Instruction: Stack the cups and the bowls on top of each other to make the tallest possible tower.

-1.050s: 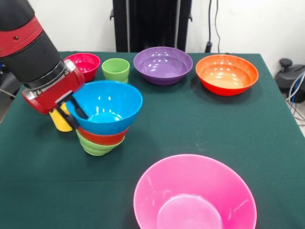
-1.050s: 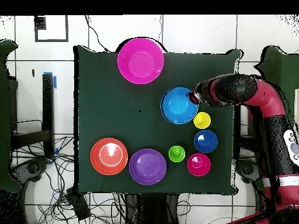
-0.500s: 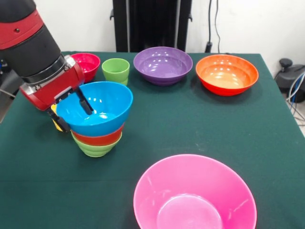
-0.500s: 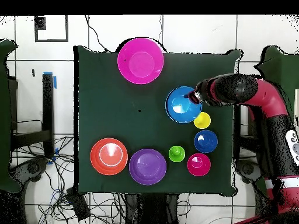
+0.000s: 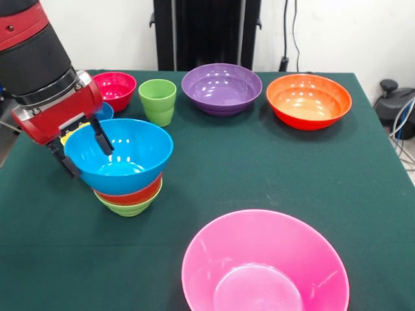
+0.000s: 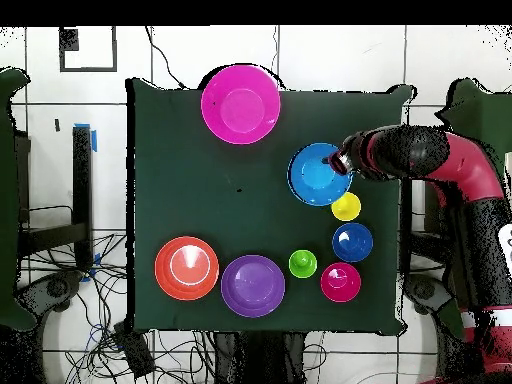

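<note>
Carried the light blue bowl (image 5: pixel 120 155), with the orange-red bowl (image 5: pixel 130 194) and small green bowl (image 5: pixel 128 208) nested under it, further toward the table (image 5: pixel 272 175) edge on the arm's side than a second before, sitting more level and now hiding most of the yellow cup (image 6: pixel 346 207). Opened the gripper (image 5: pixel 84 150) at the blue rim, one finger inside and one outside. Counted eight bowls: those three stacked, plus pink (image 5: pixel 266 265), purple (image 5: pixel 222 87), orange (image 5: pixel 308 100), magenta-red (image 5: pixel 117 87) and dark blue (image 6: pixel 352 242); two cups, with the green cup (image 5: pixel 157 101) upright behind the tower.
</note>
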You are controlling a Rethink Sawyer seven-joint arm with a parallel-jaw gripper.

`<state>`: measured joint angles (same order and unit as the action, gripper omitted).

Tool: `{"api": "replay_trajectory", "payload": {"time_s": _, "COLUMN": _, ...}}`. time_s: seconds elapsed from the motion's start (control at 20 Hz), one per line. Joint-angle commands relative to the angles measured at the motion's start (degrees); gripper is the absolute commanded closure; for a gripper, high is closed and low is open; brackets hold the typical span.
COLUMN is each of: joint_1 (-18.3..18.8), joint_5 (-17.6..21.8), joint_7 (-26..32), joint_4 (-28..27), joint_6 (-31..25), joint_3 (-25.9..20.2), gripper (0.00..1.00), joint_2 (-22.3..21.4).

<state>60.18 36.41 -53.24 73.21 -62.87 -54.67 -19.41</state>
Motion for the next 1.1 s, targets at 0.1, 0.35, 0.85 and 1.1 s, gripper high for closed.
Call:
{"api": "replay_trajectory", "payload": {"time_s": 0.1, "joint_1": -3.0, "joint_5": 3.2, "joint_7": 5.6, "joint_4": 2.2, "joint_6": 3.3, "joint_3": 4.3, "gripper": 0.0, "joint_2": 0.0}}
{"api": "replay_trajectory", "payload": {"time_s": 0.35, "joint_1": -3.1, "joint_5": 3.1, "joint_7": 5.6, "joint_4": 2.2, "joint_6": 3.6, "joint_3": 4.7, "gripper": 0.0, "joint_2": -0.4}}
{"api": "replay_trajectory", "payload": {"time_s": 0.85, "joint_1": -3.5, "joint_5": 1.3, "joint_7": 4.2, "joint_4": 2.9, "joint_6": 0.9, "joint_3": 5.1, "gripper": 0.0, "joint_2": -2.8}}
{"api": "replay_trajectory", "payload": {"time_s": 1.1, "joint_1": -3.6, "joint_5": 1.1, "joint_7": 4.9, "joint_4": 2.7, "joint_6": 0.7, "joint_3": 5.0, "gripper": 0.0, "joint_2": -3.1}}
